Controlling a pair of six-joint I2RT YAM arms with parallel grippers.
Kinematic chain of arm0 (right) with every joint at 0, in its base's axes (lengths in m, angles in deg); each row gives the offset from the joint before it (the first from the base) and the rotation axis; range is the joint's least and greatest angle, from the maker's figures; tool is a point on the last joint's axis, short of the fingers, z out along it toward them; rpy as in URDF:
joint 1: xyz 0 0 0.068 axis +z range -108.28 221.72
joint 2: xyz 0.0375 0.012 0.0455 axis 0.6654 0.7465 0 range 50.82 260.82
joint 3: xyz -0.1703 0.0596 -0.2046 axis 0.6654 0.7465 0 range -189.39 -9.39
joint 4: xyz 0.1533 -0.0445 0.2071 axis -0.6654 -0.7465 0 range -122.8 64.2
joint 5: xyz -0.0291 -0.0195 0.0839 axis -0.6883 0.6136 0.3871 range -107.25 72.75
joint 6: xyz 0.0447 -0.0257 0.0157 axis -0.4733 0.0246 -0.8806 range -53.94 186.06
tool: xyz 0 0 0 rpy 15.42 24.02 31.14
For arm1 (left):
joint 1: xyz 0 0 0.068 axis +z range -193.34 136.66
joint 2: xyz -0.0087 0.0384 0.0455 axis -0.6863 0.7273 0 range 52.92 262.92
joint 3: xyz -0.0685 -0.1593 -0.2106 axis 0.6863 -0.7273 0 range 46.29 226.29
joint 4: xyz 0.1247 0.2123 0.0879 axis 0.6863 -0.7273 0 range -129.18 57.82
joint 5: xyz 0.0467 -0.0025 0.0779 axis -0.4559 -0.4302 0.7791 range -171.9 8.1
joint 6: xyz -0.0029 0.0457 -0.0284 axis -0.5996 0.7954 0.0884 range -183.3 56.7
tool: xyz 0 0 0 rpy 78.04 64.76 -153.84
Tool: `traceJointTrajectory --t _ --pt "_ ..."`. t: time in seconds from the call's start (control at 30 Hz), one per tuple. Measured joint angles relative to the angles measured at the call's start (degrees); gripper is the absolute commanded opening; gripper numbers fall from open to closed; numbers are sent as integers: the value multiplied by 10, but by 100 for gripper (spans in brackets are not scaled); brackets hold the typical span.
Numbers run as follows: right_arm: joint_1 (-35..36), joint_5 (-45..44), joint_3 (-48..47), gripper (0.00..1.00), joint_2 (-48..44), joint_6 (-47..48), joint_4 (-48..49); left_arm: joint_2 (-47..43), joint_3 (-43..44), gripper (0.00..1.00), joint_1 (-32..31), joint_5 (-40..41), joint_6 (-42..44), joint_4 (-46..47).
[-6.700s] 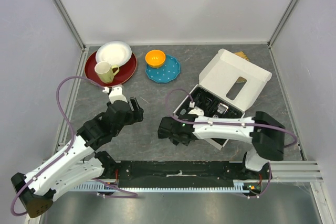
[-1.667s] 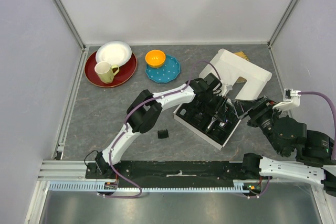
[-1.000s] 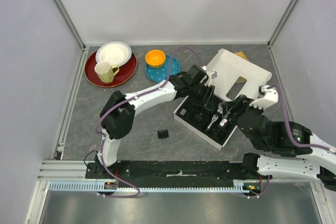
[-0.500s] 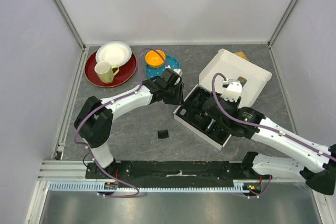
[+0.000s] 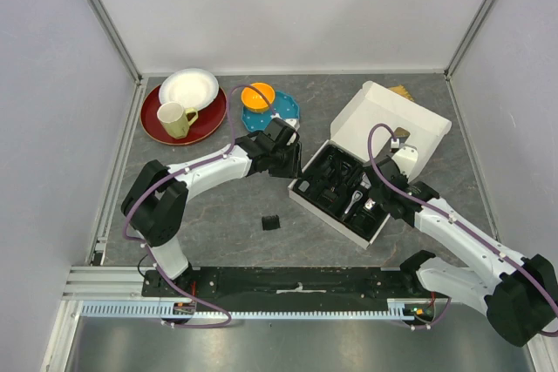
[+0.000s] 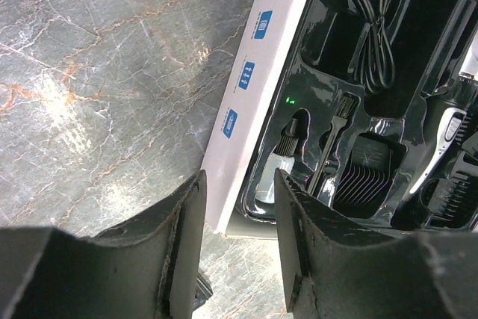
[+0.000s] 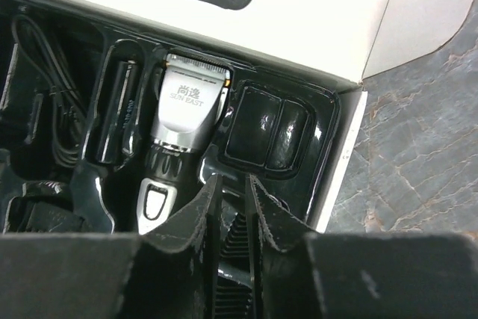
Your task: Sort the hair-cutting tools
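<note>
The white box (image 5: 392, 124) lies open with its black tray (image 6: 317, 110). The silver-and-black clipper (image 7: 183, 117) lies in the tray; it also shows in the top view (image 5: 357, 199). A black cylinder (image 7: 119, 113) sits to its left. The coiled cord (image 6: 373, 35) and a comb attachment (image 6: 366, 177) lie in other slots. One small comb attachment (image 5: 271, 222) lies on the table. My left gripper (image 6: 237, 184) is open and empty over the box's left corner (image 5: 292, 165). My right gripper (image 7: 233, 181) is low over the tray's right end (image 5: 382, 196), its jaws nearly closed above a ribbed comb attachment (image 7: 237, 248).
At the back left stand a red plate (image 5: 166, 128), a white plate (image 5: 189, 87) and a yellow mug (image 5: 174, 118). An orange bowl (image 5: 258, 95) sits on a teal plate (image 5: 286, 112), just behind my left wrist. Enclosure walls stand on three sides.
My left arm has pulled back out of the tray to the box's left corner. My right gripper has come down over the tray's right end. The comb on the table has not moved.
</note>
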Motion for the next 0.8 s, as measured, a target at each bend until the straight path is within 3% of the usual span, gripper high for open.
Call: traceJointTrajectory --t 0.37,0.8 --pt "-39 70 30 0 16 21 58 0 0 48 4 0 0 13" --pt "-39 84 57 0 18 24 71 0 0 47 6 0 0 14"
